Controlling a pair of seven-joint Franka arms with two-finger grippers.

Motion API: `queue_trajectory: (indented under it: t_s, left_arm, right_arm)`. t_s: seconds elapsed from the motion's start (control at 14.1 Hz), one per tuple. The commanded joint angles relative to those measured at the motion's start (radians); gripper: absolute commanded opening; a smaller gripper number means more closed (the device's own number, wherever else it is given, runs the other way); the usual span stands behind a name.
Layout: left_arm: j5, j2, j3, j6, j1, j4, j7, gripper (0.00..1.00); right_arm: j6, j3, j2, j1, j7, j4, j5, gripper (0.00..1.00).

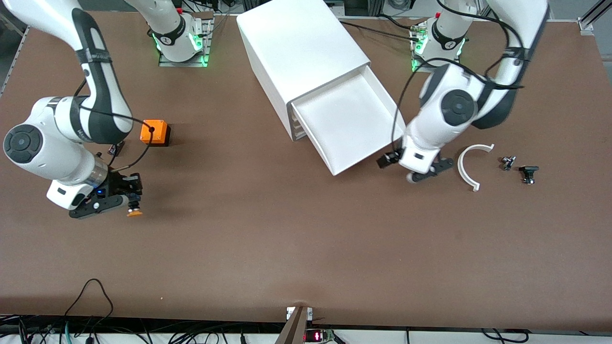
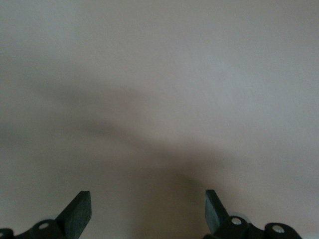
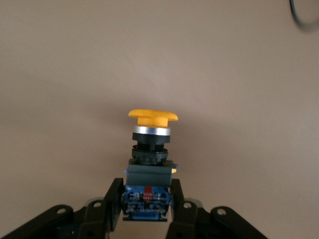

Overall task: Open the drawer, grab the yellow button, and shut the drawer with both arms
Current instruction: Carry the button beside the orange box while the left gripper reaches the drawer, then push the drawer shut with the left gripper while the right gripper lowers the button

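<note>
Pinching the button (image 3: 149,149) low, your right gripper (image 1: 125,204) risked dropping it; the left gripper (image 1: 420,167), spread empty beside the open drawer (image 1: 351,124), could've jammed it.

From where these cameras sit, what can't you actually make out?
- Lower drawers: front view, only slivers show under the pulled-out drawer.
- Left end effector: front view, the fingers sit under its own wrist; the left wrist view shows only a blurred pale surface between them.
- Small black parts: front view, too small to identify.
- Button: right wrist view, the sides of its base are covered by the right end effector.
</note>
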Motion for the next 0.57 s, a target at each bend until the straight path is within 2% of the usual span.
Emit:
queue_trajectory:
  t_s: [0.0,0.28,0.43,0.5]
  left_arm:
    - [-0.048,-0.060,-0.102,0.012,-0.005,-0.074,-0.036,1.00]
    - [-0.148,-0.115,-0.245,-0.001,-0.005,-0.151,-0.070,1.00]
    - [-0.162,-0.120,-0.302,-0.016,-0.005,-0.161,-0.071,1.00]
    - [-0.183,-0.123,-0.334,-0.020,-0.005,-0.171,-0.073,1.00]
  right_arm:
    - [0.071,0.026,-0.024,-0.049,-0.027,-0.117,-0.009,0.28]
    - [0.352,0.026,0.031,-0.049,-0.076,-0.297,-0.015,0.28]
    - [0.372,0.026,0.034,-0.050,-0.105,-0.309,-0.012,0.30]
    - [0.365,0.026,0.031,-0.050,-0.094,-0.303,-0.011,0.41]
